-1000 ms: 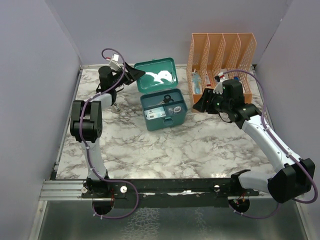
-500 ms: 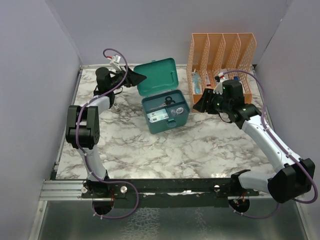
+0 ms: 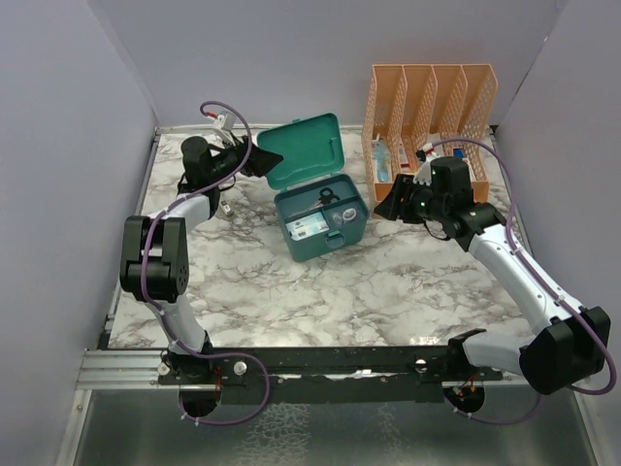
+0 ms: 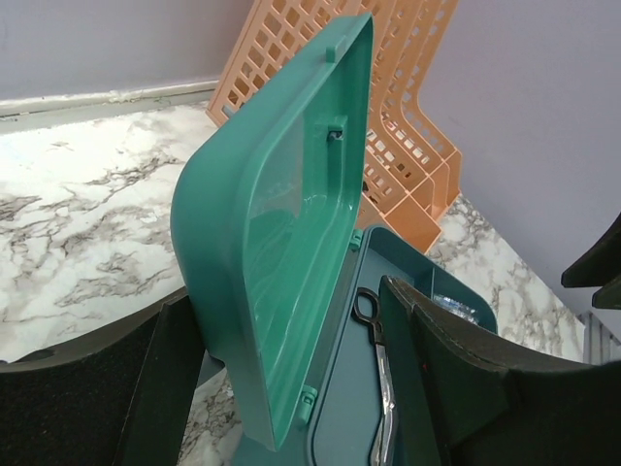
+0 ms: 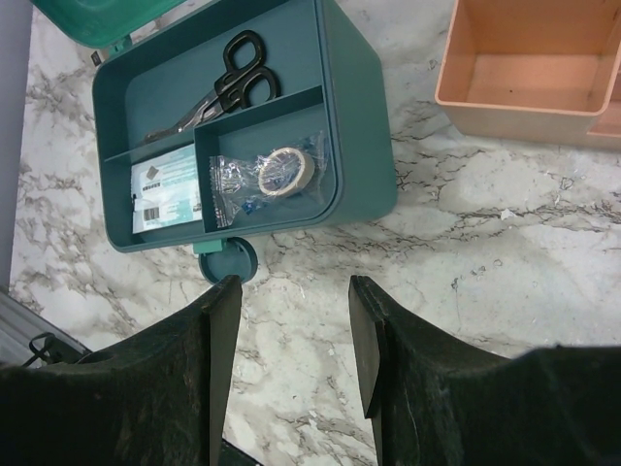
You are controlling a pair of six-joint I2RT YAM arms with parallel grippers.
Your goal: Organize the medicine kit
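Note:
The medicine kit (image 3: 320, 221) is a teal box on the marble table, with its hinged lid (image 3: 303, 148) standing partly raised. Inside lie black-handled scissors (image 5: 228, 83), a bagged tape roll (image 5: 284, 170) and a white packet (image 5: 165, 189). My left gripper (image 3: 264, 160) is open, with its fingers either side of the lid's left edge (image 4: 281, 223); the scissors (image 4: 383, 388) show below. My right gripper (image 3: 386, 207) is open and empty, hovering over bare marble just right of the kit, near its round front latch (image 5: 228, 260).
A tall orange mesh file organizer (image 3: 432, 107) stands behind and right of the kit, close to my right gripper; it shows in the left wrist view (image 4: 388, 126) and the right wrist view (image 5: 529, 68). A small box (image 3: 383, 160) lies in its left slot. Grey walls enclose the table.
The lid still stands open behind the box at about the same tilt. My left gripper has shifted a little at its edge. The right arm has barely moved.

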